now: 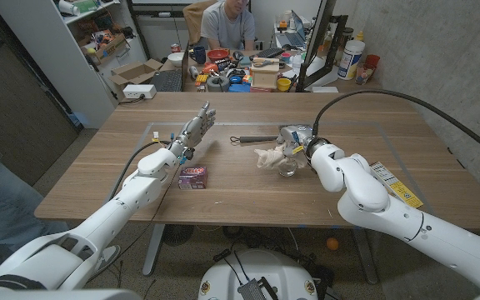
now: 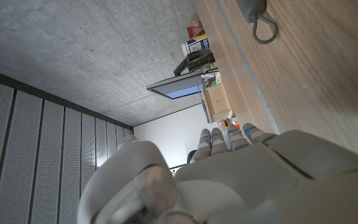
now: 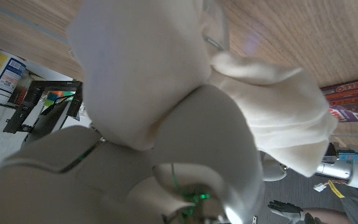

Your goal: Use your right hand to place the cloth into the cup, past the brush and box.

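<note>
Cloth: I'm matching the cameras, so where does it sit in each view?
Head view: cloth at the middle of the table, beside the cup.
Right wrist view: close up, a pale bunch, box behind.
Left wrist view: not in it.
Shared landmark: the wooden table.

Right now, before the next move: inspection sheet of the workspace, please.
Surface: wooden table, taped rectangle outline on it.
Job's things: cloth held by the right hand just above the clear cup; brush lies beyond it; purple box sits near the left forearm.
Clutter: yellow-and-white packet at the table's right edge.
Hands: right hand grips the cloth; left hand raised, fingers extended, holding nothing.
Cables: black cable arcs over the right arm.
Surroundings: seated person behind a cluttered desk, shelving at left, cardboard box on the desk.
</note>
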